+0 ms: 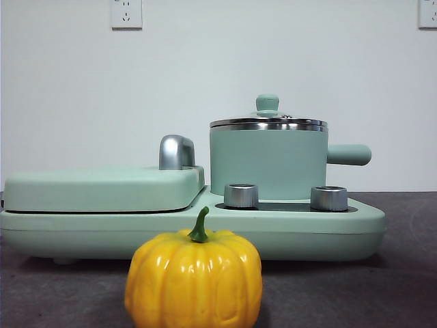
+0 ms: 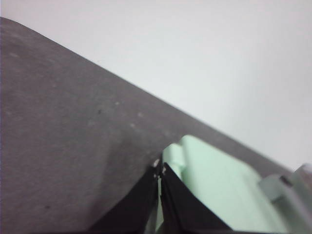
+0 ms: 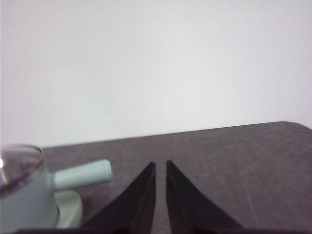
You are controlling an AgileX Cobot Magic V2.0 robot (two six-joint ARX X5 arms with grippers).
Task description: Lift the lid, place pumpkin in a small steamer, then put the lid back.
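Note:
The yellow-orange pumpkin [image 1: 193, 280] with a green stem sits on the dark table at the front, in front of the cooker. Behind it the mint-green small steamer [image 1: 268, 164] stands on the right half of the cooker, its stubby handle [image 1: 348, 154] pointing right. The glass lid [image 1: 268, 123] with its mint knob rests on the pot. Neither arm shows in the front view. My left gripper [image 2: 159, 170] is shut and empty, held over the table beside the cooker's corner [image 2: 214, 180]. Off to the side of the steamer [image 3: 24, 197], my right gripper [image 3: 161, 165] is shut and empty near the handle's end.
A flat mint-green griddle cover [image 1: 102, 188] with a chrome handle [image 1: 176, 152] fills the cooker's left half. Two steel dials [image 1: 241, 195] [image 1: 328, 198] stand in front of the pot. A white wall with outlets [image 1: 126, 14] is behind.

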